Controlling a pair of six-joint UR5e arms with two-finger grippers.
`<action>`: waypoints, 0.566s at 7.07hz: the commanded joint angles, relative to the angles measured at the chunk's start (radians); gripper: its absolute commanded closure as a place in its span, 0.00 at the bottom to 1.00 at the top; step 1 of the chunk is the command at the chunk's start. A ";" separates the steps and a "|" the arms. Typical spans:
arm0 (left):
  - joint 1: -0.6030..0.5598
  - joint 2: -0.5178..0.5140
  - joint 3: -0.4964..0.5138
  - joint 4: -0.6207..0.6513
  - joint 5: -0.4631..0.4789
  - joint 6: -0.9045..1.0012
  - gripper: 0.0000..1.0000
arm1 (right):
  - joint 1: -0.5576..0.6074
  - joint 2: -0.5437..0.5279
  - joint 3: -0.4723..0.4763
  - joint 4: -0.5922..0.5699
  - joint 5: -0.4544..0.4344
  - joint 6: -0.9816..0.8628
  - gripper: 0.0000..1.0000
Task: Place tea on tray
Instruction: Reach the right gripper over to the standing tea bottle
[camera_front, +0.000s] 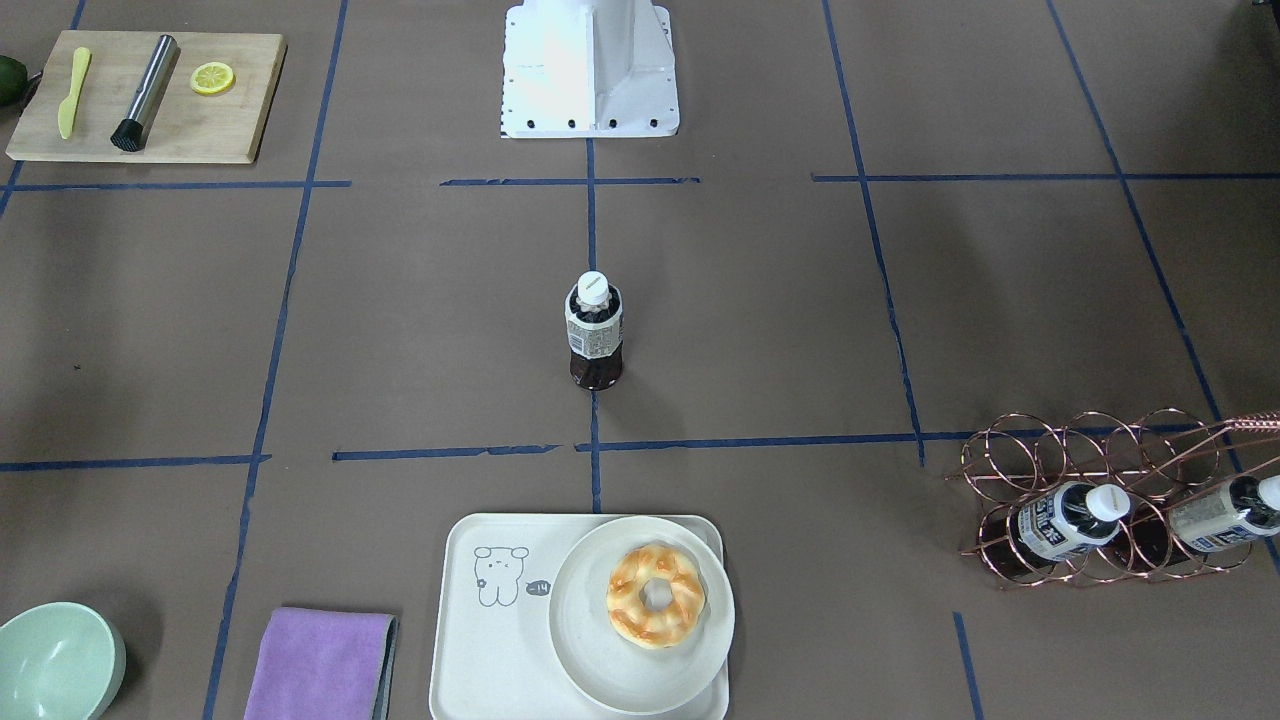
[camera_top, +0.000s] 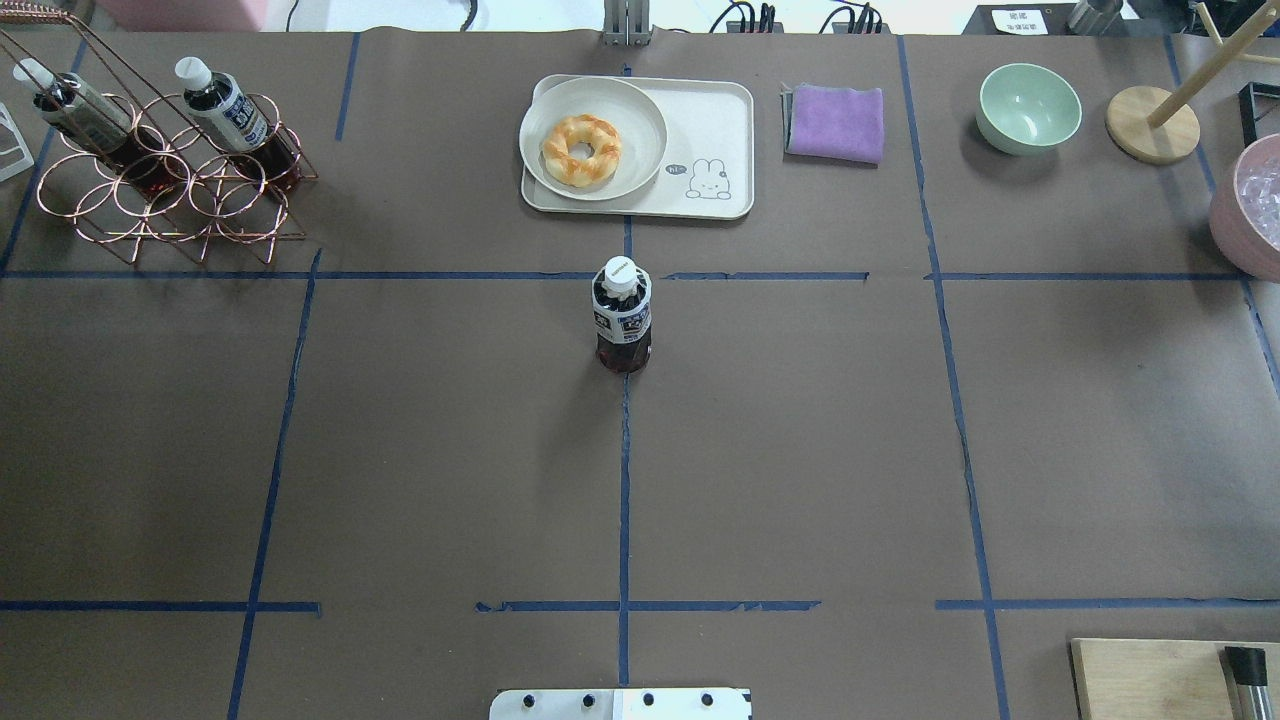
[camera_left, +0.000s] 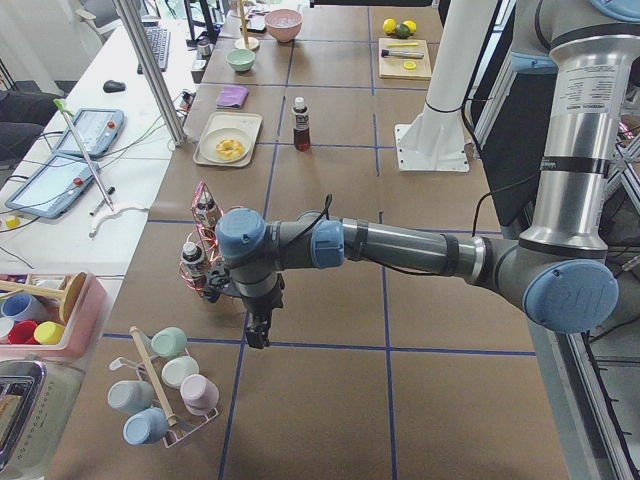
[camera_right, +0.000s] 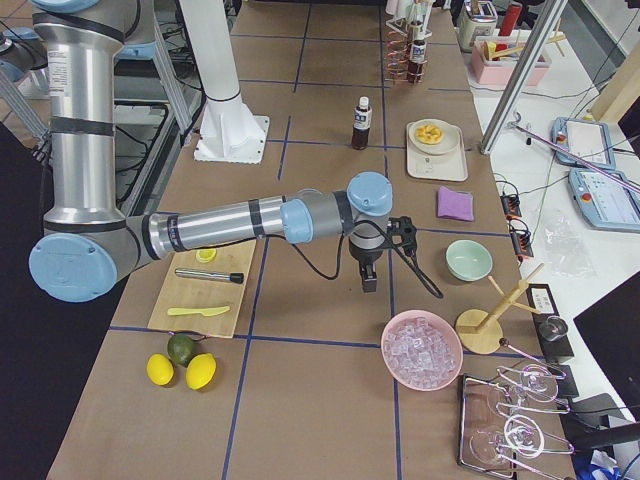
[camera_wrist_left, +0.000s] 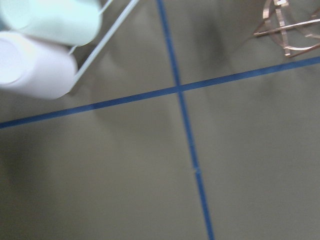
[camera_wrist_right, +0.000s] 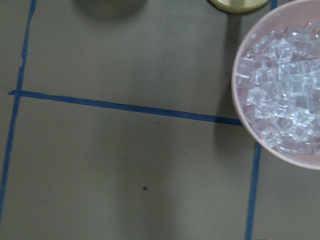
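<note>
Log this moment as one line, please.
tea: upright mid-table, off tray | left gripper: far from tea, open | right gripper: far from tea, open

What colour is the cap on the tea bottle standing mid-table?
The tea bottle has a white cap, clearest in the front-facing view.

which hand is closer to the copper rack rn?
Left. The left hand hangs just beside the rack. The right hand is at the opposite end, next to the ice bowl, far from the rack.
</note>
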 joint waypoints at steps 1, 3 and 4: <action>-0.030 0.039 -0.002 -0.009 -0.061 -0.044 0.00 | -0.129 0.128 0.092 -0.055 0.021 0.210 0.00; -0.029 0.046 -0.008 -0.020 -0.069 -0.115 0.00 | -0.263 0.309 0.189 -0.236 0.014 0.418 0.00; -0.029 0.046 -0.008 -0.027 -0.070 -0.115 0.00 | -0.348 0.420 0.197 -0.291 0.005 0.563 0.00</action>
